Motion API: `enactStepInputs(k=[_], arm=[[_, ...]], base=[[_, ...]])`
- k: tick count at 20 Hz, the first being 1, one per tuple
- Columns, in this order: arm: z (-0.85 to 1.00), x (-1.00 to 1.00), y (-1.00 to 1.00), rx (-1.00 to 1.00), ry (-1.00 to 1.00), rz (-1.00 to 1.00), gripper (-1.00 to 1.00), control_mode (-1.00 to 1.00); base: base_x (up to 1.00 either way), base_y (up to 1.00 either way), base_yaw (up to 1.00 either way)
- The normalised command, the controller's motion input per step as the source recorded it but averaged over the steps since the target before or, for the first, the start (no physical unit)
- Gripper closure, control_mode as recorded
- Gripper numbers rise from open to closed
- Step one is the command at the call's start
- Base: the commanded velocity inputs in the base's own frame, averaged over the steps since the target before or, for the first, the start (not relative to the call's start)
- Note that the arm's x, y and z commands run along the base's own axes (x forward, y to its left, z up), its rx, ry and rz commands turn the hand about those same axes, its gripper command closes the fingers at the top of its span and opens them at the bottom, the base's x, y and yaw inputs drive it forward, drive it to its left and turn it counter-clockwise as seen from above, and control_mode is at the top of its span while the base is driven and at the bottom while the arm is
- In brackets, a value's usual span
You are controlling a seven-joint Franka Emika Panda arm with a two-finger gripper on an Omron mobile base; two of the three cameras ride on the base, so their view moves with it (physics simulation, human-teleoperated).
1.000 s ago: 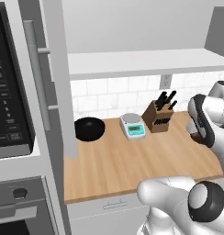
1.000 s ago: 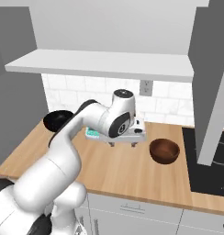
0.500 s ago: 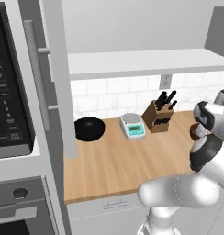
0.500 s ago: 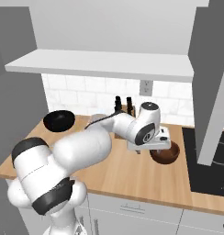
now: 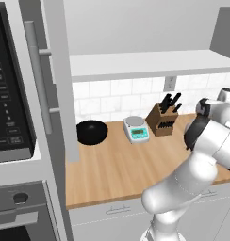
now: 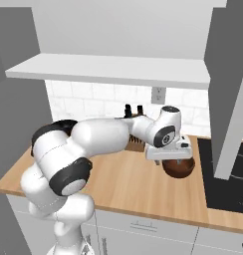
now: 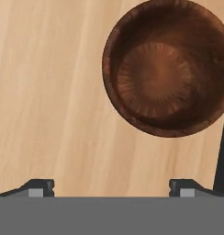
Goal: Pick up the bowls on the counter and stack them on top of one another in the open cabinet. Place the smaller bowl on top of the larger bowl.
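Counter point(image 7: 49, 92), smaller bowl point(image 7: 166, 69) beyond spread jaws

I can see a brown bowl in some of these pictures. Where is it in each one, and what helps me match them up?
Left base view: I cannot pick it out.
Right base view: the reddish-brown bowl sits on the counter at right, just under the gripper.
Hand view: upper right, seen from above.
Shared landmark: the knife block by the backsplash.

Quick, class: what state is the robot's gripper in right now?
Gripper: open, holding nothing, poised above the reddish-brown bowl on the counter.
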Motion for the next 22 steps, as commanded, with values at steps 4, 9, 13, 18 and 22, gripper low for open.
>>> enactStepInputs(k=[4,9,13,18,22], arm=[[-0.41,0.46,0.00,-0.15,0.09,0.00,-1.00,-1.00],[-0.37,0.38,0.00,-0.11,0.08,0.00,-1.00,-1.00],[-0.28,0.17,-0.14,-0.01,0.06,0.00,-1.00,-1.00],[-0.28,0.20,-0.13,0.00,0.06,0.00,-1.00,-1.00],[-0.22,0.14,-0.08,0.00,0.05,0.00,1.00,-1.00]], base=[[0.00,0.00,0.00],[0.00,0.00,0.00],[0.00,0.00,0.00],[0.00,0.00,0.00],[0.00,0.00,0.00]])
